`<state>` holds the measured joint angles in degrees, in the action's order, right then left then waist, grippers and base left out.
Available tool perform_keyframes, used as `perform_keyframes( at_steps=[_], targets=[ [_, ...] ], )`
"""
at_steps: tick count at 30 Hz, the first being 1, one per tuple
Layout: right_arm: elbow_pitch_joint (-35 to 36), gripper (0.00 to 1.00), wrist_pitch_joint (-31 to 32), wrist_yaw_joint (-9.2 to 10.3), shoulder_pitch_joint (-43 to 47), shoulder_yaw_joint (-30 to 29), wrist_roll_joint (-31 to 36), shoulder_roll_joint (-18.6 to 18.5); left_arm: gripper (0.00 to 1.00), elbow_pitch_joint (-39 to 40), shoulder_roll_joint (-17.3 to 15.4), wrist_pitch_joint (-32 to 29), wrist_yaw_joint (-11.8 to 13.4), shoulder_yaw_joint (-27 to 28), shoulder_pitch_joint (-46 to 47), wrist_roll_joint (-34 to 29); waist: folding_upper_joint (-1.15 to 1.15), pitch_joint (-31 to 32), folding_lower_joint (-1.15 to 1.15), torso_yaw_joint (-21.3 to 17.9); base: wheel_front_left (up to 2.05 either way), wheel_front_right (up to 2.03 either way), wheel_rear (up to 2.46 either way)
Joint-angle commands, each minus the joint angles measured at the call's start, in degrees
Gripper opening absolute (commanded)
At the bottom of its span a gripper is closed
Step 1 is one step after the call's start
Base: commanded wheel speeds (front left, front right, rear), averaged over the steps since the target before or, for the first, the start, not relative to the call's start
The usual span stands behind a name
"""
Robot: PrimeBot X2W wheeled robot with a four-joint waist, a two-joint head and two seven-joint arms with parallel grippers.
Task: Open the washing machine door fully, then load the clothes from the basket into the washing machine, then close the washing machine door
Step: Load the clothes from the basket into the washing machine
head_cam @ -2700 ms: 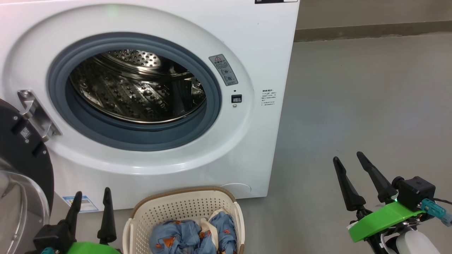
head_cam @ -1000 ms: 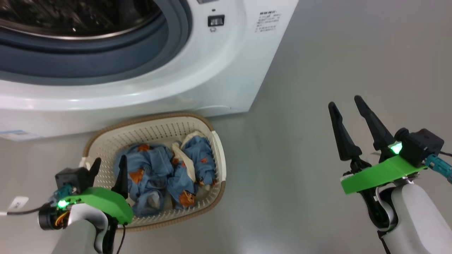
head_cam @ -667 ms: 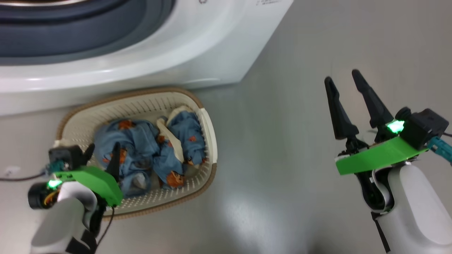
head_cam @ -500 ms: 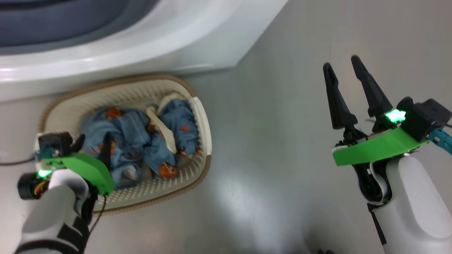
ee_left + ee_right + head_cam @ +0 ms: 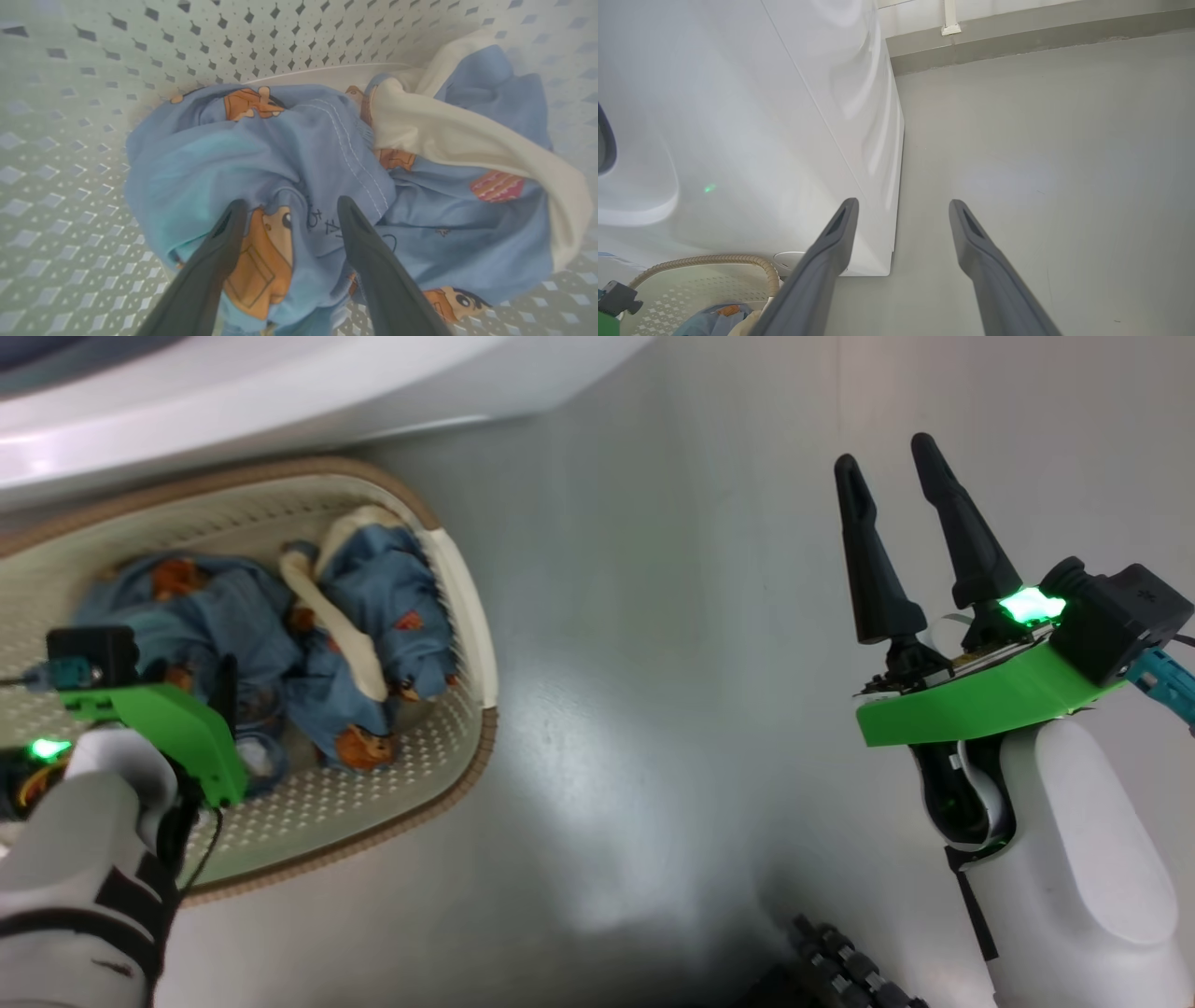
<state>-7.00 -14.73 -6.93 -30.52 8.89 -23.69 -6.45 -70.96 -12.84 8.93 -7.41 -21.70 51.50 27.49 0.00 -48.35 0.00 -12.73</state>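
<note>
Reaching down into the basket (image 5: 465,616), we hold our left gripper (image 5: 289,205) over the clothes (image 5: 299,140), its two dark fingers (image 5: 210,261) spread wide and straddling a raised fold of blue fabric printed with an orange cartoon figure; nothing is pinched yet, and whether the tips touch the cloth we cannot tell. We judge this the start of loading: the fingers sit either side of a bunched ridge so that closing would gather a handful rather than one thin layer. The clothes lie crumpled together in the basket, a cream-white strip across the blue, and the basket stands on the grey floor (image 5: 653,616) just in front of the washing machine (image 5: 738,116), handy for a short carry to the machine. Our left forearm (image 5: 75,821) comes in from the lower left, wrist bent so the fingers point down into the pile. Our right gripper (image 5: 884,453) hangs well apart over bare floor, fingers spread and empty, out of the way.
</note>
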Motion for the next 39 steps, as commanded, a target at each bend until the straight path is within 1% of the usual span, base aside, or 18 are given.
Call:
perform_keyframes(
  at_steps=[1, 7, 12, 18, 19, 20, 21, 26, 30, 35, 39],
  targets=[
    [1.5, 1.00, -0.3, -0.56, 1.3, 1.2, 0.7, 0.6, 1.00, -0.1, -2.3, -0.1, -0.1, 0.7, -0.2, 0.3, 0.00, -2.5, 0.00, -2.1, 0.00, 0.00, 0.00],
    [1.8, 1.00, -0.3, -0.56, 0.9, 2.0, 0.8, 1.4, 1.00, -2.0, -3.0, -3.5, 0.1, 0.1, 1.8, 0.8, 0.00, -3.4, 0.00, -3.7, 0.00, 0.00, 0.00],
    [2.0, 1.00, -0.3, -0.56, 1.3, 2.5, 0.7, 1.9, 1.00, -2.5, -3.7, -6.1, 1.2, -0.4, 1.9, 0.7, 0.00, -3.7, 0.00, -4.9, 0.00, 0.00, 0.00],
    [2.2, 1.00, -0.3, -0.56, 1.6, 2.5, 0.5, 2.4, 1.00, -2.9, -4.9, -11.9, 1.9, -1.4, 1.8, 0.5, 0.00, -4.4, 0.00, -6.0, 0.00, 0.00, 0.00],
    [2.2, 1.00, -0.3, -0.56, 1.7, 2.5, 0.5, 2.4, 0.67, -2.9, -5.0, -12.6, 1.9, -1.6, 1.8, 0.4, 0.00, -4.4, 0.00, -6.2, 0.00, 0.00, 0.00],
    [2.2, 1.00, -0.3, -0.56, 1.7, 2.4, 0.4, 2.4, 0.16, -2.9, -5.2, -12.7, 1.8, -1.8, 1.8, 0.3, 0.00, -4.5, 0.00, -6.3, 0.00, 0.00, 0.00],
    [2.2, 1.00, -0.3, -0.56, 1.6, 2.4, 0.4, 2.5, 0.00, -2.9, -5.4, -12.7, 1.8, -1.9, 1.8, 0.3, 0.00, -4.5, 0.00, -6.4, 0.00, 0.00, 0.00],
    [2.2, 1.00, -0.3, -0.56, 1.8, 2.3, 0.5, 2.7, 0.00, -2.9, -5.8, -12.4, 1.3, -2.0, 1.6, 0.9, 0.00, -4.2, 0.00, -6.9, 0.00, 0.00, 0.00],
    [2.0, 1.00, -0.3, -0.56, 1.9, 2.0, 0.6, 2.9, 0.00, -2.9, -5.3, -11.9, 0.8, -1.9, 1.3, 1.8, 0.00, -3.1, 0.00, -6.8, 0.00, 0.00, 0.00],
    [1.7, 1.00, -0.3, -0.56, 1.8, 2.2, 0.4, 3.0, 0.00, -3.0, -5.0, -10.2, 0.2, -2.2, -0.6, 2.7, 0.00, -0.2, 0.00, -6.3, 0.00, 0.00, 0.00],
    [1.1, 1.00, -0.3, -0.56, 2.1, 2.2, 0.3, 2.9, 0.00, -2.3, -4.1, -7.0, 0.0, -2.4, -2.3, 3.9, 0.00, 2.9, 0.00, -5.4, 0.00, 0.00, 0.00]
  ],
)
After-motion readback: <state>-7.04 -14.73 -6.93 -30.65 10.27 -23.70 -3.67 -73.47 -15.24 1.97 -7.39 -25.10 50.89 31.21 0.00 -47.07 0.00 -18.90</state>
